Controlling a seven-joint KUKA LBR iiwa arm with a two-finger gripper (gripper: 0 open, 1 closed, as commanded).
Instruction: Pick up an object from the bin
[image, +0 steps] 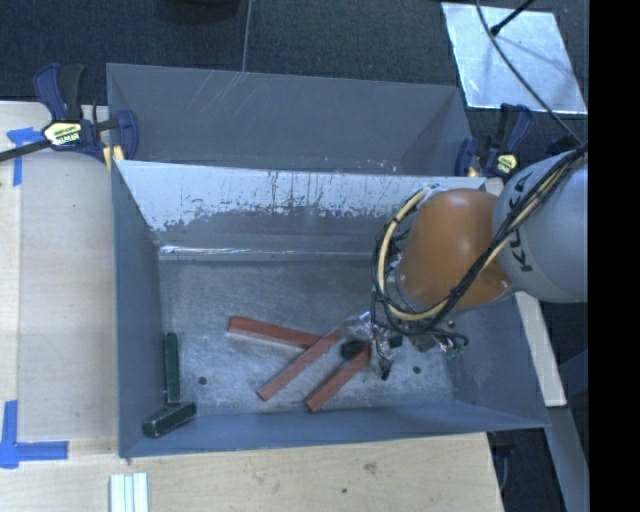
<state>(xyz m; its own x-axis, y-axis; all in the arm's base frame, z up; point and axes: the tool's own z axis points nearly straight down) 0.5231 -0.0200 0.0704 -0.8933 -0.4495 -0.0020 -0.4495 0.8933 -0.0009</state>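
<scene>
Gripper (368, 347) low over crossed brown sticks (295, 369).
Whether it grips anything: cannot tell. A green tool (171, 365) lies well apart, left.

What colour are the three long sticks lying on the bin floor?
The sticks are reddish brown, best seen in the camera view.

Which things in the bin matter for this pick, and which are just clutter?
In play: hand, at the right ends of two brown sticks: lower stick, middle stick.
Lying about: upper stick, dark rod, dark block, bin.
</scene>
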